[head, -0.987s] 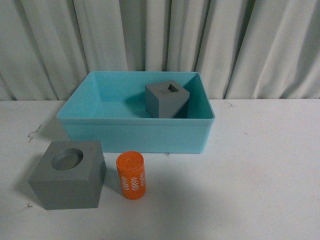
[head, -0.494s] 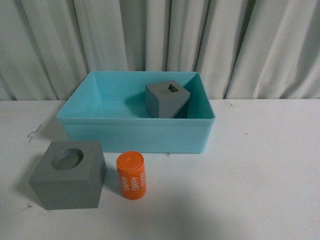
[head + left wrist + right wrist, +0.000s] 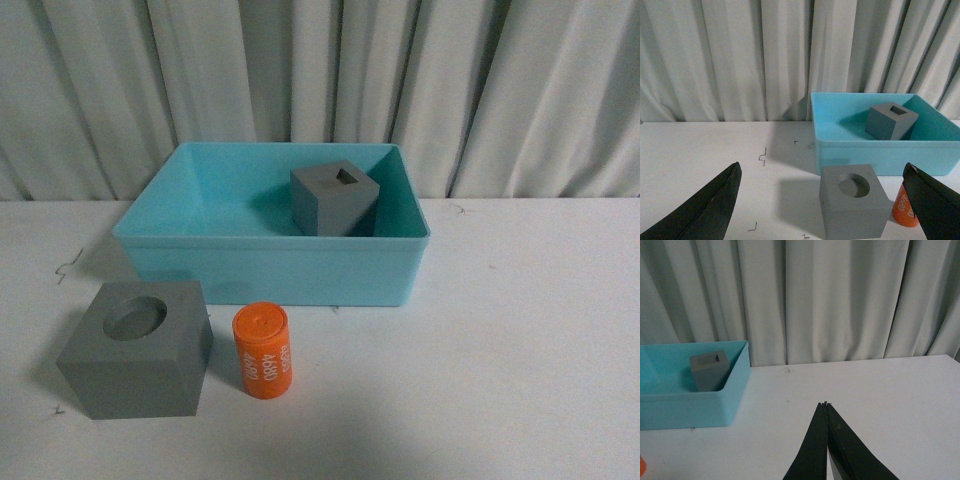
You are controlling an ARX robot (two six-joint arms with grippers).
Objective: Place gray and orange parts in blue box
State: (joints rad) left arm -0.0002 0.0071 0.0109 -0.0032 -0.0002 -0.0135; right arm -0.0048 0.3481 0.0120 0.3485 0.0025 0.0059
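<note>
At the table's front left, the round-recess gray cube (image 3: 135, 347) stands outside the blue box (image 3: 270, 272), with the orange cylinder (image 3: 262, 350) upright just beside it on the right; its white lettering reads "4680". Further right, inside the box, sits the square-recess gray cube (image 3: 335, 200). By my reckoning one part of three is placed, and two are left. The left gripper (image 3: 821, 167) is spread wide and holds nothing, framing the round-recess cube. The right gripper (image 3: 825, 405) has its fingers pressed together, also empty.
</note>
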